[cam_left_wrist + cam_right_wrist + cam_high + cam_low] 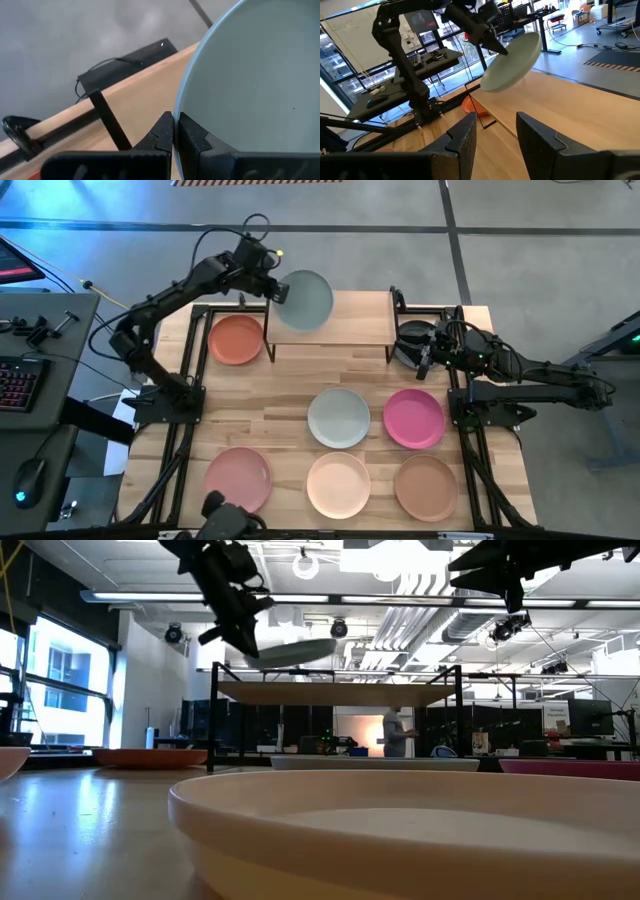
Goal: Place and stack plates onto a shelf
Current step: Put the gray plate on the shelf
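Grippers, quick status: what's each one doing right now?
Left tool: closed on the rim of the sage green plate, held above the shelf.
Right tool: open, holding nothing, over the shelf's right end.

Light comes mainly from ceiling strip lights [420, 602] and a bright window [60, 675] in the low view, leaving the left gripper [240, 625] and the arms as dark silhouettes against the glare. The high view is evenly lit with soft, short shadows under the shelf [345, 330], while a blue glow tints its left edge, possibly from a monitor [18, 260]. In the low view the cream plate [400, 830] closest to the lens is blurred and oversized, and in the left wrist view the near fingers [160, 137] are soft.
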